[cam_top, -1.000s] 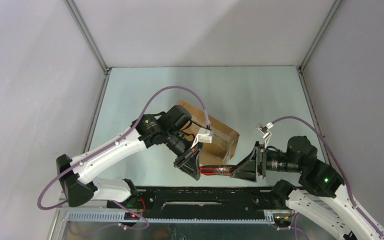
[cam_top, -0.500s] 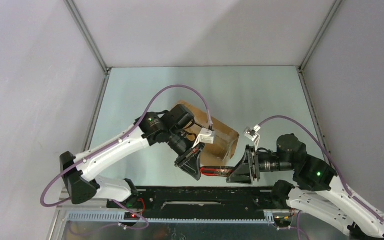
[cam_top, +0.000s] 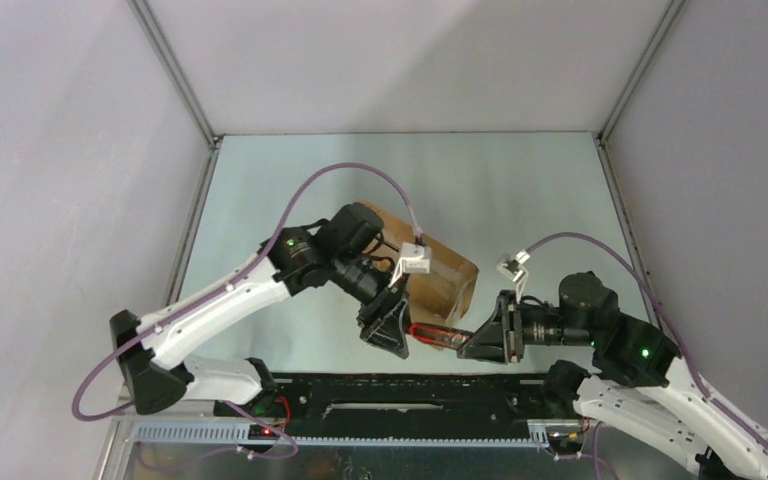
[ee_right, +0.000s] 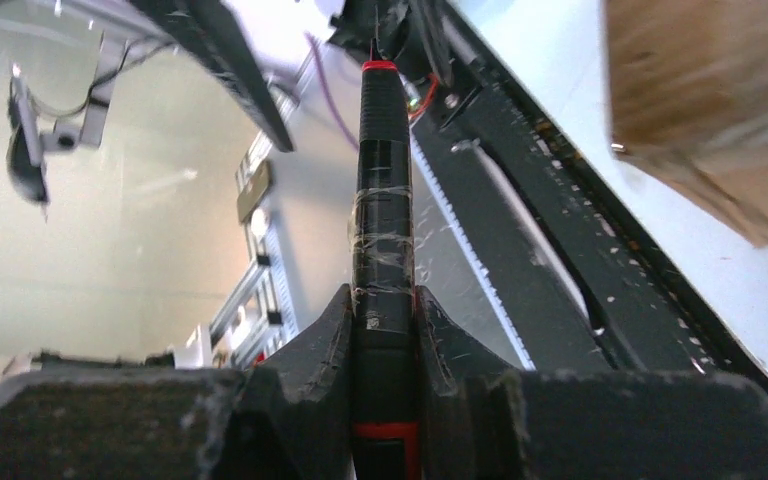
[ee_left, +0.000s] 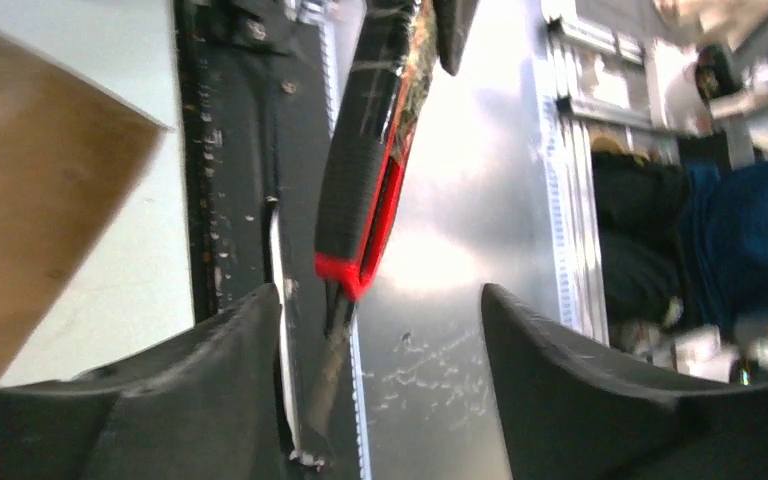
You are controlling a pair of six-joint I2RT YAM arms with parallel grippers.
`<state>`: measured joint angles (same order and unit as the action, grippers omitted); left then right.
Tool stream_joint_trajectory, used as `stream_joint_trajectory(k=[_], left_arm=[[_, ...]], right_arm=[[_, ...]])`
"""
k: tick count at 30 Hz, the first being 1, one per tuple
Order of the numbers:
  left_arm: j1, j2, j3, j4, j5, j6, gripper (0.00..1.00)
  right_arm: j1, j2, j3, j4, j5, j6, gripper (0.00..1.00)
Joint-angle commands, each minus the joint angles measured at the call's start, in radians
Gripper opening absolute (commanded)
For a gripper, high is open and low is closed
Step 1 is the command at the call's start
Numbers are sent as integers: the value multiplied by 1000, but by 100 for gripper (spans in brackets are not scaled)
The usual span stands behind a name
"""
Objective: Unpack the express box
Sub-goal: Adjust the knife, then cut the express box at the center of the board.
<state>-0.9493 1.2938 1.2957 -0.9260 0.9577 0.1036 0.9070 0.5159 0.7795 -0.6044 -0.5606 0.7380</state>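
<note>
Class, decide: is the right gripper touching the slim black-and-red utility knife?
Touching. The right wrist view shows the right gripper shut on the black-and-red utility knife, both fingers pressed against its handle.

Tape-wrapped black-and-red tool [ee_right: 382,200] above pale table [cam_top: 520,190], near black rail [cam_top: 410,385]

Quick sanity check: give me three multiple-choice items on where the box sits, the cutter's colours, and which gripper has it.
1. The express box is: A, on the table, beyond both grippers; B, in a gripper; C, against the back wall.
2. The cutter is: A, blue; B, black and red; C, yellow.
3. The cutter is held by: A, the left gripper; B, the right gripper; C, neither.
Answers: A, it lies flat mid-table; B, black handle with red ends; B, right fingers clamp the handle and the left jaws stand apart.
</note>
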Motion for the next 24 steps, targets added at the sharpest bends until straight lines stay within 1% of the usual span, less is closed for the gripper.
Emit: stream_joint_trajectory(k=[1, 2, 3, 6, 8, 11, 14, 17, 21, 23, 24], left_arm=[[47, -150, -42, 246, -223, -188, 86], [56, -173, -45, 271, -280, -219, 96], [81, -194, -45, 285, -333, -244, 99], [124, -214, -27, 295, -473, -312, 100], [120, -195, 2, 264, -531, -300, 100], [83, -134, 51, 225, -608, -234, 100], [66, -72, 97, 237, -593, -203, 100], [41, -19, 143, 225, -562, -95, 100], [-14, -8, 131, 234, -567, 88, 100], [-27, -47, 68, 296, -573, 141, 100], [-32, -69, 41, 324, -605, 163, 100]], right_arm=[[-73, -120, 5, -85, 118, 53, 0], [-105, -151, -2, -98, 116, 70, 0], [-134, -177, -2, -116, 116, 84, 0], [-224, -254, 0, -204, 144, 122, 0], [-256, -298, 1, -263, 174, 141, 0], [-263, -347, 19, -346, 282, 185, 0], [-250, -401, 66, -443, 406, 229, 0], [-208, -448, 86, -521, 480, 288, 0], [-168, -503, 66, -528, 482, 334, 0], [-151, -510, 57, -517, 470, 344, 0], [-142, -510, 51, -516, 466, 354, 0]])
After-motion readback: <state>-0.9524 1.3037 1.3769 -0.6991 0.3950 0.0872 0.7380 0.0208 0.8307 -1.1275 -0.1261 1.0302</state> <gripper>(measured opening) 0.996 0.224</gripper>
